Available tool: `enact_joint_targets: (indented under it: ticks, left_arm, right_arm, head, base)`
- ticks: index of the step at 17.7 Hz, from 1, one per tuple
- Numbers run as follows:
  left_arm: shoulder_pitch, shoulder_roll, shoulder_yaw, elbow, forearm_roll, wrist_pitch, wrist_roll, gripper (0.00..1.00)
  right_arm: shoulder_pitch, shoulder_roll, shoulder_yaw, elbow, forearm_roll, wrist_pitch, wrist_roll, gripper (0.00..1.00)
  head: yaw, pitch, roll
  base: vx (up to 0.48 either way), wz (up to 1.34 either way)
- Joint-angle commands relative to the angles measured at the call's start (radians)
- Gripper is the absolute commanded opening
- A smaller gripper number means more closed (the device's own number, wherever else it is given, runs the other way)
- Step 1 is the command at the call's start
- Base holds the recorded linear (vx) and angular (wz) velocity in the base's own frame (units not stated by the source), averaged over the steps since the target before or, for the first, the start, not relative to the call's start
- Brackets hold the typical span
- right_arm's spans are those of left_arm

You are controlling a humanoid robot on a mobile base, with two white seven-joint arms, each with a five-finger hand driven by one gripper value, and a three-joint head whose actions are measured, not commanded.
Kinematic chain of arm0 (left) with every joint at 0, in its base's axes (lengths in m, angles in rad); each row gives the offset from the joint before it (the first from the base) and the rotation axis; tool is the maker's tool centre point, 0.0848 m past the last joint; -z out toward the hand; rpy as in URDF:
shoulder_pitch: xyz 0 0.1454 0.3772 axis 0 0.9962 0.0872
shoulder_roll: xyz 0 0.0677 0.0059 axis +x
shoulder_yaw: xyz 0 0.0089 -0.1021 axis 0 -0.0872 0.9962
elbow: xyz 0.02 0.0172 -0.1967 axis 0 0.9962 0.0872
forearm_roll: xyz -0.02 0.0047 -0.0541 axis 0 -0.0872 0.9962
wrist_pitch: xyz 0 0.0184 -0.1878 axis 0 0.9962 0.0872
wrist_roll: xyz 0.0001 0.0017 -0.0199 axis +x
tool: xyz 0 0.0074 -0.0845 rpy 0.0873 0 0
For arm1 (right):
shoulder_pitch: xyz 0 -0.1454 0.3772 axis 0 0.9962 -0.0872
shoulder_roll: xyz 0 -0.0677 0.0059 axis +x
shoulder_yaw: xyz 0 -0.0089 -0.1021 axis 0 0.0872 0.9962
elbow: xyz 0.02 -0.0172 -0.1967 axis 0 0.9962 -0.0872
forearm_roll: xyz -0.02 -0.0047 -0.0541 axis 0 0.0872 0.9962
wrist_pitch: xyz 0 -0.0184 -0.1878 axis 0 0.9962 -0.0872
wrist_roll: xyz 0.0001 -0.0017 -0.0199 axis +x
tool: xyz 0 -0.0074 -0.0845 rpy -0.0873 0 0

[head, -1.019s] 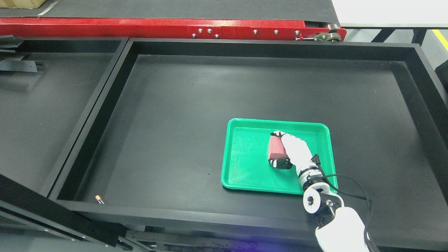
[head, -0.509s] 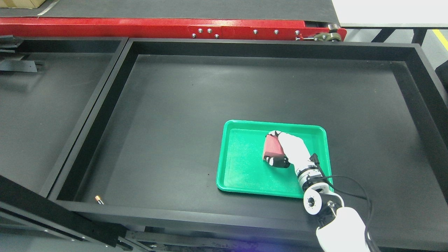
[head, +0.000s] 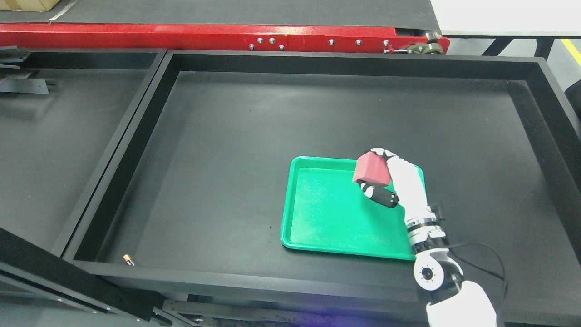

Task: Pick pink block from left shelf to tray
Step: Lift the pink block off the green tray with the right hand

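Nearest the bottom edge, the robot's white right arm (head: pixel 458 304) comes up from the lower right corner, a round silver joint at the wrist and a thin black cable looping off to its right side. Above that, the right hand (head: pixel 391 178) leans up and to the left over the far right corner of the green tray (head: pixel 327 218). Its fingers (head: pixel 380 195) are curled closed around the pink block (head: pixel 372 169): a dark-tipped finger presses up under the block's lower edge, and the white and black fingertips wrap over its top right corner. The block sits tilted in that grip, one corner pointing up, and I cannot tell for certain whether it is clear of the tray or not, though it looks raised above the tray's rim. The tray's bare green floor spreads out below and to the left of the fingers, lying flat on the black floor of the large black bin (head: pixel 345 61). Well to the left of the fingers and nearer the bin's front wall lies a small orange-tipped object (head: pixel 129 259), too small to make out. Farther left again, past the bin's wall, is a second black compartment (head: pixel 54 145) with a dark bracket at its far left corner. Beyond the fingers, past the bin's back wall, a red beam (head: pixel 204 37) studded with silver bolts runs across, with a dark belt surface behind it and a pale floor showing at the far right.
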Motion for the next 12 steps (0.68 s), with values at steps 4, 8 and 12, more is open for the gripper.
enact_joint_targets:
  ticks: [4, 8, 12]
  left_arm:
    - [0.02, 0.017, 0.0, -0.017, 0.0, -0.001, 0.0, 1.0]
    - [0.02, 0.017, 0.0, -0.017, 0.0, -0.001, 0.0, 1.0]
    - [0.02, 0.017, 0.0, -0.017, 0.0, -0.001, 0.0, 1.0]
  right_arm:
    - [0.03, -0.017, -0.137, -0.067, -0.06, -0.254, -0.162, 0.04]
    - [0.03, -0.017, -0.125, -0.069, -0.122, -0.258, -0.161, 0.04]
    - [0.028, -0.017, -0.125, -0.069, -0.126, -0.272, -0.161, 0.04]
  head:
    - [0.0, 0.0, 0.0]
    - [0.0, 0.0, 0.0]
    - [0.0, 0.0, 0.0]
  base:
    - [-0.008, 0.0]
    - [-0.049, 0.05]
    - [-0.09, 0.14]
